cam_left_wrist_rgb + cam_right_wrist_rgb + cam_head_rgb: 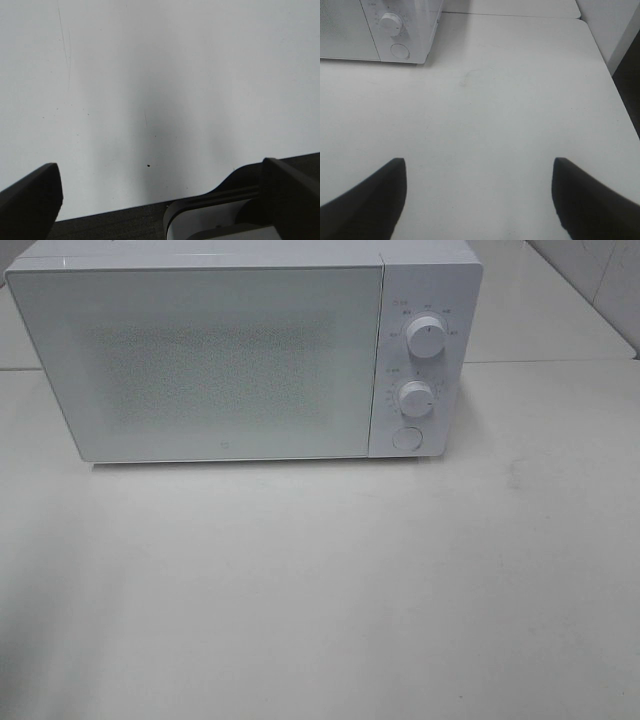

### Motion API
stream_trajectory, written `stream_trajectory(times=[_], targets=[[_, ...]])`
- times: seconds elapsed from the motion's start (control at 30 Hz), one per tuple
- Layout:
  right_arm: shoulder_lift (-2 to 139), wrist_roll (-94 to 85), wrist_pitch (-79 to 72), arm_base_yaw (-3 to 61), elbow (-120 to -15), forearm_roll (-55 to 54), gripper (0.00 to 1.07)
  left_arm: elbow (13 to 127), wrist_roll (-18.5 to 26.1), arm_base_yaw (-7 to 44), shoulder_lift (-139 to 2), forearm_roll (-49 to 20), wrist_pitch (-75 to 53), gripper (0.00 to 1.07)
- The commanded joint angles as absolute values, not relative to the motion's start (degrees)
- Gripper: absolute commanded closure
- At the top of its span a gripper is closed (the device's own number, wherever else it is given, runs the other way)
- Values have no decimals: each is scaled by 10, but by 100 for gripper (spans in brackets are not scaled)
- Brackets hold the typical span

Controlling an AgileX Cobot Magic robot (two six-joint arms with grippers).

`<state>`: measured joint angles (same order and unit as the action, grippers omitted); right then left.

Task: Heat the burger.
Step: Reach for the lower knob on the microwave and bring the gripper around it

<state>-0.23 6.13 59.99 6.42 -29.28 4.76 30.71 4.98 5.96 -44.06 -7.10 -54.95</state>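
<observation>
The burger is out of view in every frame. A white microwave (pixel 240 350) stands at the back of the table with its door shut; two knobs and a round button sit on its right panel (pixel 418 398). The right wrist view catches its lower right corner (pixel 400 40). Neither arm shows in the high view. My left gripper (pixel 160 195) is open over bare white tabletop near a dark edge, nothing between its fingers. My right gripper (pixel 477 195) is also open and empty, above the table in front of and to the right of the microwave.
The white table (pixel 320 590) spreads in front of the microwave. Its right edge (pixel 620 100) drops off to a dark floor. A grey-white object (pixel 210 220) lies by the table's dark edge in the left wrist view. A tiled wall (pixel 600 280) rises at the back right.
</observation>
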Motion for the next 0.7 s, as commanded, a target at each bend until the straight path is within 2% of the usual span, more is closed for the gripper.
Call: stream_trajectory(times=[0.03, 0.7], targets=[[-17, 57, 597, 61, -292, 48, 31, 297, 45, 58, -398, -71, -584, 6], [-17, 57, 597, 61, -292, 48, 31, 288, 46, 58, -148, -91, -595, 6]])
